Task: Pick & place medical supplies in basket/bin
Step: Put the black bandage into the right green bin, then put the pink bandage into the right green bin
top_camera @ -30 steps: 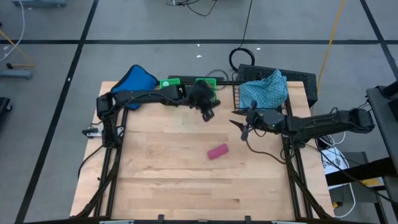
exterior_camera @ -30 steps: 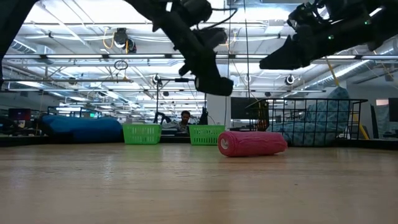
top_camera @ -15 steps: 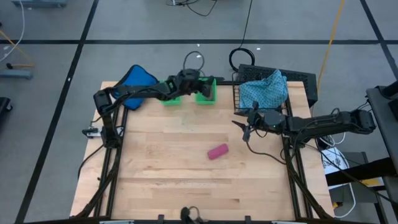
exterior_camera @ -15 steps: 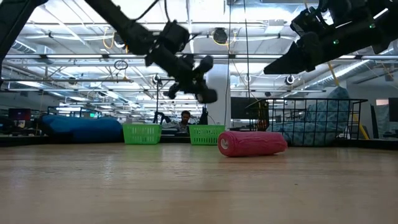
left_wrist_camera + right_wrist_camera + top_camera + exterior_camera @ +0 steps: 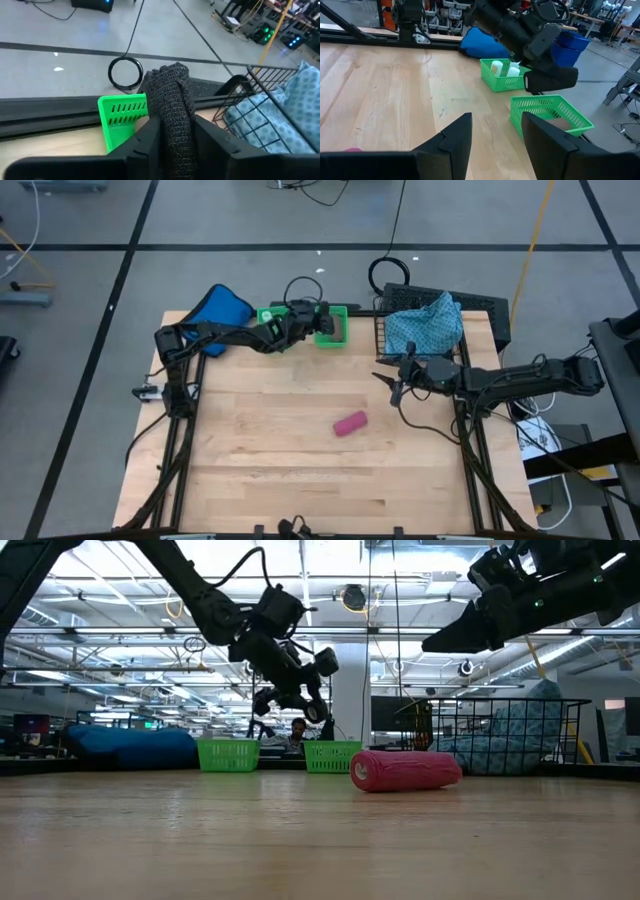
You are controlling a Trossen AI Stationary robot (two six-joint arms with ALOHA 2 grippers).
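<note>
Above the right-hand small green plastic bin (image 5: 333,326), the left gripper (image 5: 312,317) fingers pinch a thumb-sized black textured roll (image 5: 172,117); the right gripper (image 5: 392,383) fingers stand spread.

A pale wooden table (image 5: 270,450) carried everything. A pink roll (image 5: 350,424) lay near its middle. Along its far edge sat a blue pouch (image 5: 220,308), two green bins (image 5: 335,335) and the black wire basket (image 5: 385,330).

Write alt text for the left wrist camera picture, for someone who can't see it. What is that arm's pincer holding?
The left pincer grips a black roll of woven wrap that stands up between its two dark fingers. Behind it are a green plastic bin at the table's far edge and the black wire basket with a blue-green patterned cloth inside, then grey floor with a coiled cable.
</note>
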